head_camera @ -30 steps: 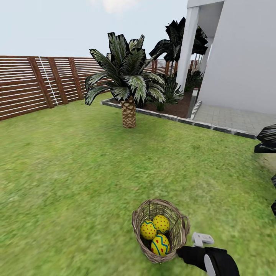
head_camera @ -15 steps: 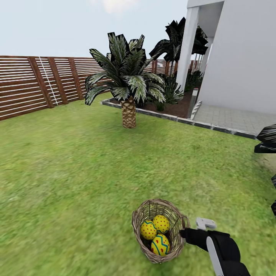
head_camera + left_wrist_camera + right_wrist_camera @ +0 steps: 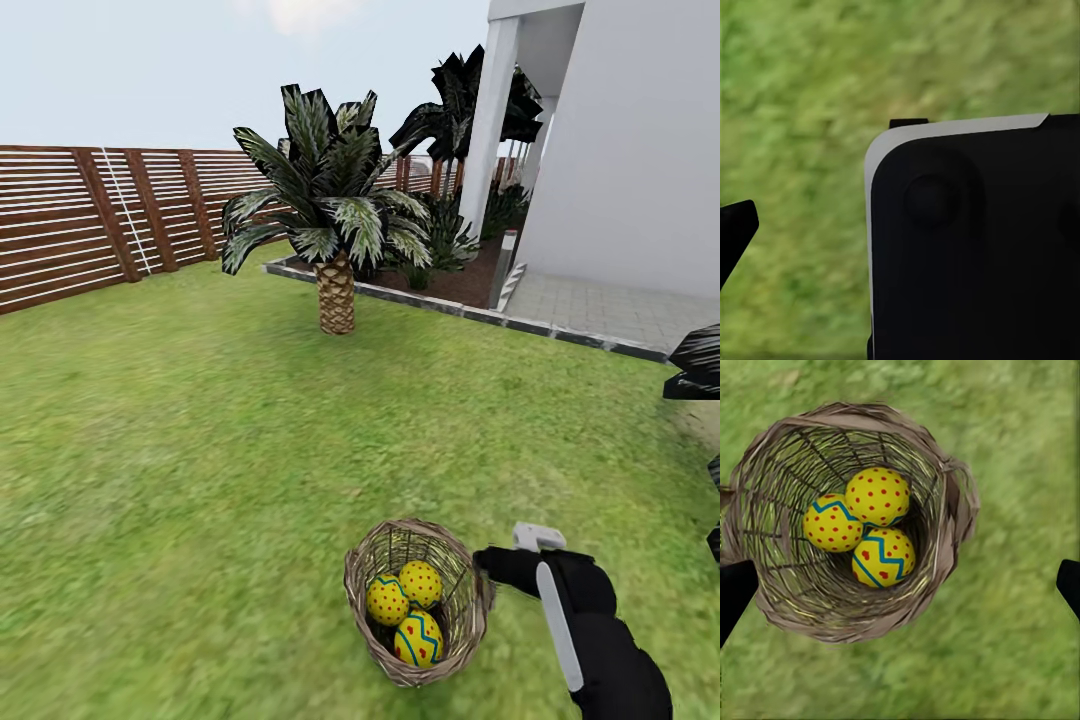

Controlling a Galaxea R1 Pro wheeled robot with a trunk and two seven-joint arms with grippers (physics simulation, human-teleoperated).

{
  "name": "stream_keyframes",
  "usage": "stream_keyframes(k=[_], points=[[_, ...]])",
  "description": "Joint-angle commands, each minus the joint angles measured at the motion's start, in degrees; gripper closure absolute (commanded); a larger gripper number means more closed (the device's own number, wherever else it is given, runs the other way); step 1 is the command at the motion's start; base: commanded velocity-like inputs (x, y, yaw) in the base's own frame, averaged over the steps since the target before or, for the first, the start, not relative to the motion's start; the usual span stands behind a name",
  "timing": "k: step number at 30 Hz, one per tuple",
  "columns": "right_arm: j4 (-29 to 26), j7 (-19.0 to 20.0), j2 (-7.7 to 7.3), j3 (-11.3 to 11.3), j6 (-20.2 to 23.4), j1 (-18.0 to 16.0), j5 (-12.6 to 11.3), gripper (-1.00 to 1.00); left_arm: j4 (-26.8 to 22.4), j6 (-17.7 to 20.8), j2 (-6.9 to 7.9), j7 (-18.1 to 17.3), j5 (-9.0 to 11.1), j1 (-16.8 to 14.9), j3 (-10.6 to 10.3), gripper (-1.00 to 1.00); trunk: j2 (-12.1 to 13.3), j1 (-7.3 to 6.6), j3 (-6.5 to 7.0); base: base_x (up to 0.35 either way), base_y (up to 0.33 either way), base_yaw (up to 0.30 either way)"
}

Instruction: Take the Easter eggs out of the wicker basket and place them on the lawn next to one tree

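Observation:
The wicker basket [image 3: 352, 592] sits on the lawn [image 3: 200, 450] close in front of me, with three yellow Easter eggs [image 3: 419, 637] painted with red dots and blue zigzags inside it. My right gripper [image 3: 490, 568] hovers at the basket's right rim. The right wrist view looks straight down into the basket [image 3: 862, 412] at the eggs [image 3: 877, 496]; the right gripper [image 3: 900, 585] is open, its fingertips [image 3: 735, 594] spread wider than the basket. In the left wrist view a black fingertip [image 3: 735, 229] shows over grass beside a dark robot panel. The tree is in view.
A short palm [image 3: 336, 290] stands mid-lawn ahead, before a stone-edged bed of dark plants. A brown slat fence [image 3: 100, 220] runs along the left. A white house wall [image 3: 640, 150] and grey paving [image 3: 610, 310] lie at the right. Dark leaves [image 3: 700, 360] jut in from the right edge.
My right arm has moved forward along the basket's right side, from its near edge up to the rim's far right. Basket and eggs have stayed put.

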Motion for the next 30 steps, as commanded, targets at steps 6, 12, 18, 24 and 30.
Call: stream_keyframes(k=[6,12,18,24,30], points=[[8.9,-0.3,-0.61,-0.8,0.2,-7.7,-0.2,-1.00,0.0,-0.2,0.01,0.1,0.0,0.0,-0.1,-1.00,0.0,0.00,-0.05,0.000,0.000,0.000],[16.2,-1.6,-1.74,-1.0,0.2,-11.8,-0.2,-1.00,0.0,-0.2,0.01,0.0,0.0,0.0,-0.1,-1.00,0.0,0.00,-0.05,0.072,-0.029,0.000],[19.3,-4.7,-1.99,-0.9,0.2,-13.1,-0.2,-1.00,0.0,-0.3,0.01,-0.1,0.0,0.0,-0.2,-1.00,0.0,0.00,-0.05,0.042,-0.020,0.000],[24.6,-5.7,-2.50,-0.9,0.2,-14.5,-0.2,-1.00,0.0,-0.3,0.01,-0.1,0.0,0.0,-0.2,-1.00,0.0,0.00,-0.05,0.034,-0.003,0.000],[29.9,-6.6,-2.71,-0.6,0.2,-15.5,-0.2,-1.00,-0.1,-0.3,0.07,-0.1,0.0,0.0,-0.2,-1.00,0.0,0.00,-0.05,0.124,-0.001,0.000]])
